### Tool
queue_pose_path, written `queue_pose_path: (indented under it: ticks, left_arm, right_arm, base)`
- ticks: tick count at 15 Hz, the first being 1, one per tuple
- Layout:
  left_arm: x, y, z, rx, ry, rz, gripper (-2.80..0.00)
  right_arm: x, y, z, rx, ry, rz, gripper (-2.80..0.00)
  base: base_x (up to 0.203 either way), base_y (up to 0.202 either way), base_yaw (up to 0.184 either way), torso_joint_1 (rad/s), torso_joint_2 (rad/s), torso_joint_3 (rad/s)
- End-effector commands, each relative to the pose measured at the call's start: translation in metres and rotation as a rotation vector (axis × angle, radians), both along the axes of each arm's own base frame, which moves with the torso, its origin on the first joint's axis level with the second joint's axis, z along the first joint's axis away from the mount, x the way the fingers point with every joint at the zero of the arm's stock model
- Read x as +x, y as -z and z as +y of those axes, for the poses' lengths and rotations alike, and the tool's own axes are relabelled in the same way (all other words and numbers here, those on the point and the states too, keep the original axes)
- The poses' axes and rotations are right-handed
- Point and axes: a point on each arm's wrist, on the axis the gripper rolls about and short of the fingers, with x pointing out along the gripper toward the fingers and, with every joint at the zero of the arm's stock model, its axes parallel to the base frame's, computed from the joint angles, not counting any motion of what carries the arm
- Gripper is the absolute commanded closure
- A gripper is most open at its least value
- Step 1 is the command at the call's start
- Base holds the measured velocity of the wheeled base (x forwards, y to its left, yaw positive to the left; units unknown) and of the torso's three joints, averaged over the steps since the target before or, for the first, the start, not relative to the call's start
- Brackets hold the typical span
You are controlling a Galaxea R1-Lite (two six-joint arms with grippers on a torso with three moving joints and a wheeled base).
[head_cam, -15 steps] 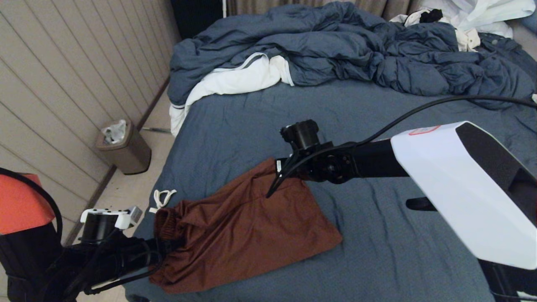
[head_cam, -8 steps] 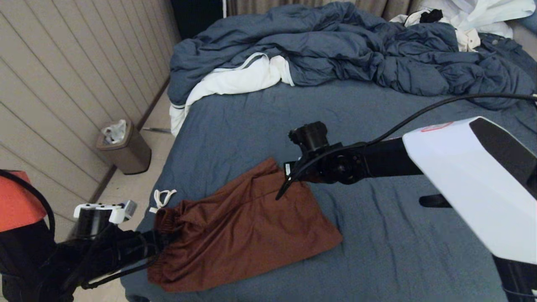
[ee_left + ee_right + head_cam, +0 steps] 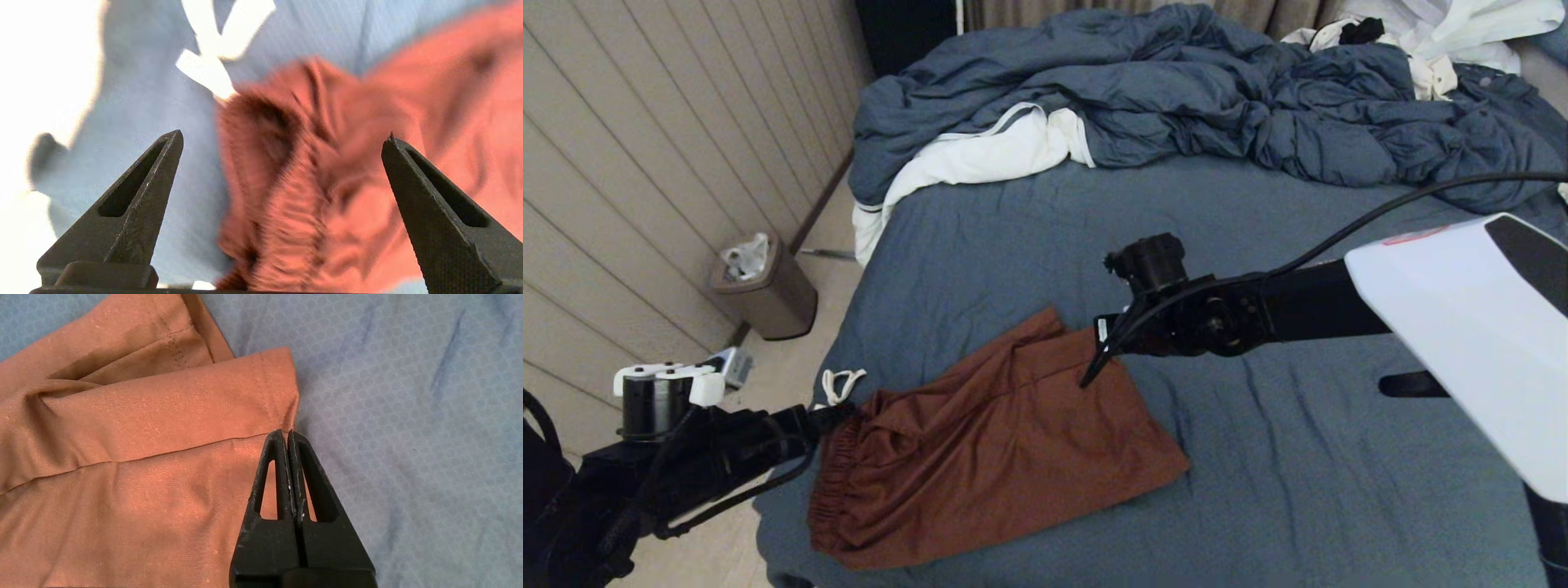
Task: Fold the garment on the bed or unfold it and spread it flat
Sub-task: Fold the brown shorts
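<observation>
The rust-brown shorts (image 3: 996,441) lie folded on the near left part of the bed (image 3: 1298,490), gathered waistband toward the bed's left edge, white drawstring (image 3: 840,384) beside it. My left gripper (image 3: 837,412) is open at the waistband's far corner. In the left wrist view the left gripper (image 3: 282,141) shows the blurred waistband (image 3: 294,204) beyond its spread fingers, nothing held. My right gripper (image 3: 1088,377) hovers at the shorts' right hem. In the right wrist view the right gripper (image 3: 287,435) is shut, tips over the hem corner (image 3: 282,388), nothing seen between them.
A rumpled blue duvet (image 3: 1176,90) and white clothes (image 3: 980,155) fill the far end of the bed. More white clothes (image 3: 1445,33) lie at the far right. A brown waste bin (image 3: 764,286) stands on the floor by the panelled wall, left of the bed.
My left gripper has lifted above the waistband, which has dropped and spread out. My right gripper has slid rightward across the shorts to their hem edge.
</observation>
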Motion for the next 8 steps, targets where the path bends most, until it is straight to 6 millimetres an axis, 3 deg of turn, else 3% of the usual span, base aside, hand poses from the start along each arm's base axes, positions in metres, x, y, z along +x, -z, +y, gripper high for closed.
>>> queue_pose_path:
  ticks: [1,4,8]
  left_arm:
    - [0.004,-0.017,0.022,-0.006,-0.080,-0.059,-2.80]
    - [0.005,-0.044,0.036,-0.016,-0.124,-0.084,-2.80]
    - [-0.005,-0.072,0.035,-0.039,-0.108,-0.103,-2.80]
  right_arm:
    - [-0.003,-0.006,-0.001,0.006,0.001,-0.008,0.00]
    - [-0.011,-0.008,-0.005,-0.009,-0.001,0.015,0.00]
    - [-0.019,-0.007,-0.018,-0.006,-0.020,0.072,0.00]
  base:
    - [0.000,0.000,0.000,0.000,0.00,0.000]
    - [0.000,0.000,0.000,0.000,0.00,0.000]
    - [0.000,0.000,0.000,0.000,0.00,0.000]
